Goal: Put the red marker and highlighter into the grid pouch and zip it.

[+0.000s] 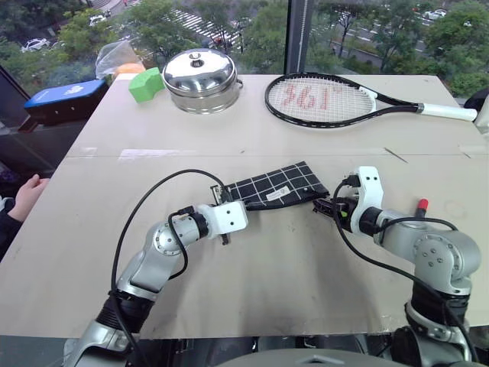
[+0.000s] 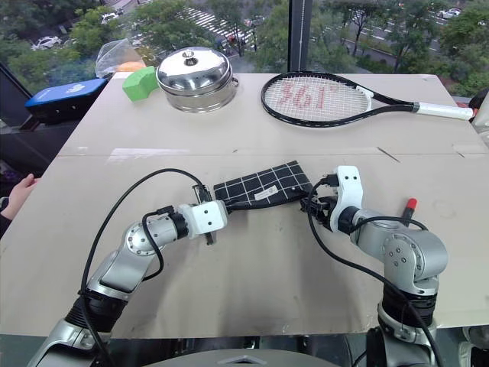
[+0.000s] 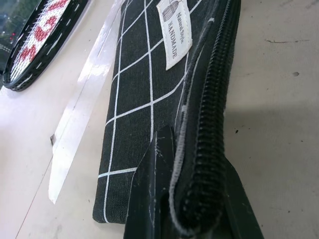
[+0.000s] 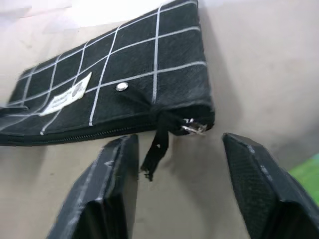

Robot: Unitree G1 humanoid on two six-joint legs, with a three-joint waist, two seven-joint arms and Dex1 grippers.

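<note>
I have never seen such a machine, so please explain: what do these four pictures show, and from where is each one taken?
It is a two-armed robot at a table. Two pictures come from its head, looking down; two from cameras on its wrists. The left claw is shut on one end of the grid pouch. The right claw stands open at the other end, by the zipper pull. Farther back lie a tennis racket, a steel pot and a green foam block. The red marker lies by the right arm.
</note>
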